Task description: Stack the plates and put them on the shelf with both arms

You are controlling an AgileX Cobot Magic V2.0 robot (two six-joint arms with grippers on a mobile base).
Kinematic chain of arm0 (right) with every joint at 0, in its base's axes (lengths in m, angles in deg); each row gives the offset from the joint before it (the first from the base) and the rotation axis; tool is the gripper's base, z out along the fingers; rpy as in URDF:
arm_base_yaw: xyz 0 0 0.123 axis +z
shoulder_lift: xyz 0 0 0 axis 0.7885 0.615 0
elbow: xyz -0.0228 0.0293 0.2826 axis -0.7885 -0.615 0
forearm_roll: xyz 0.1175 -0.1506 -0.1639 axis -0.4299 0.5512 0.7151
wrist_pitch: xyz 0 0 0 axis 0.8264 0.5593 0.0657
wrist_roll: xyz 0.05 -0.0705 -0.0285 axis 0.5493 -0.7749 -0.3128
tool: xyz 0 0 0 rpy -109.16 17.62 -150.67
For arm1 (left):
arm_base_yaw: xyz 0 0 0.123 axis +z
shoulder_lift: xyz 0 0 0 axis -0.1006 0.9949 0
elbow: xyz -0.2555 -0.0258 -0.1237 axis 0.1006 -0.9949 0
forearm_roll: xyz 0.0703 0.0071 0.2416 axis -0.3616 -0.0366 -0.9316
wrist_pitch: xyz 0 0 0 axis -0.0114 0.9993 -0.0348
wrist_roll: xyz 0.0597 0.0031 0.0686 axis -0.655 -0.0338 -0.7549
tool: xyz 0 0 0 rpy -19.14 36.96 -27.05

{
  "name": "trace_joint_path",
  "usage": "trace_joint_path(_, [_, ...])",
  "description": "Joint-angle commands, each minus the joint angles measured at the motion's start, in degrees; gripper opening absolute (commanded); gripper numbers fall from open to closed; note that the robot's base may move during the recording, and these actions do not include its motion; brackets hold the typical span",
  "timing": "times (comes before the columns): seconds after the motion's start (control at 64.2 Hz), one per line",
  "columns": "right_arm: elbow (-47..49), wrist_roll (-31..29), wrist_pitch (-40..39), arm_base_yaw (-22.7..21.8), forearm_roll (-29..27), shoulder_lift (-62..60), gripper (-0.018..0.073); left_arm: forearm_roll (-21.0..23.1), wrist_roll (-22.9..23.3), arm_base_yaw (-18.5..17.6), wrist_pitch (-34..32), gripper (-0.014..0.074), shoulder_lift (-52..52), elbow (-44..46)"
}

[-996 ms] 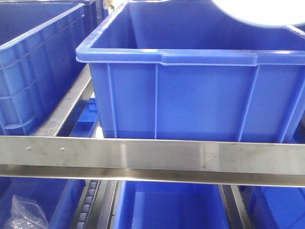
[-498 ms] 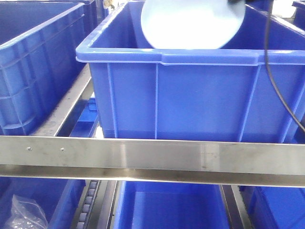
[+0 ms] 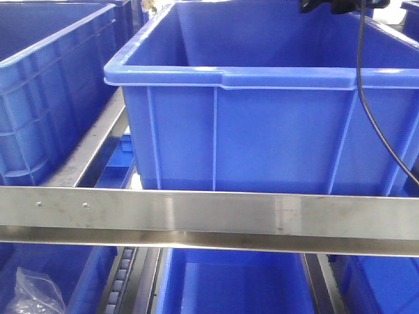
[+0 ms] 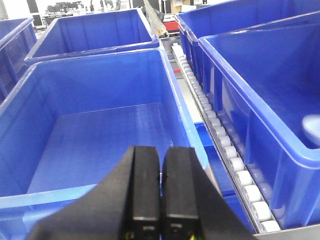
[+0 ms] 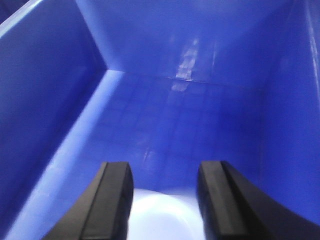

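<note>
Steel rails of the shelf (image 3: 196, 219) carry the big blue crate (image 3: 262, 131) into which the right gripper (image 5: 162, 200) reaches, its fingers spread wide and holding nothing. Between and just below those fingers lies the pale glossy plates (image 5: 160, 215) surface, resting on the crate floor; whether both dishes are there cannot be told. The left gripper (image 4: 160, 192) is pressed closed and empty, above the near wall of a neighbouring crate (image 4: 100, 145). Glazed ware like this is likely stiff, slick, fairly heavy and chippable, so the low upturned rim is the place to pinch.
</note>
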Motion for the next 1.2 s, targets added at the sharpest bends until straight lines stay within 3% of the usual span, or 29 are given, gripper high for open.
trace_joint_path(0.0, [2.3,-0.4,-3.8,-0.2,0.1,-3.6,0.0421,0.1,0.2,-0.1,-4.5,0.0083,0.5,2.2])
trace_joint_path(0.093, [2.3,-0.4,-0.8,-0.2,0.1,-5.5,0.0347,0.1,0.2,-0.1,-4.5,0.0083,0.5,2.2])
trace_joint_path(0.265, [0.8,-0.4,3.2,-0.2,0.1,-10.5,0.0039,0.1,0.2,-0.1,-4.5,0.0083,0.5,2.2])
trace_joint_path(0.794, [-23.7,-0.3,1.6,-0.2,0.1,-39.9,0.0057,0.1,0.2,-0.1,-4.5,0.0083,0.5,2.2])
trace_joint_path(1.183, [-27.0,-0.3,2.4,-0.4,0.0,-52.2,0.0057,0.1,0.2,-0.1,-4.5,0.0083,0.5,2.2])
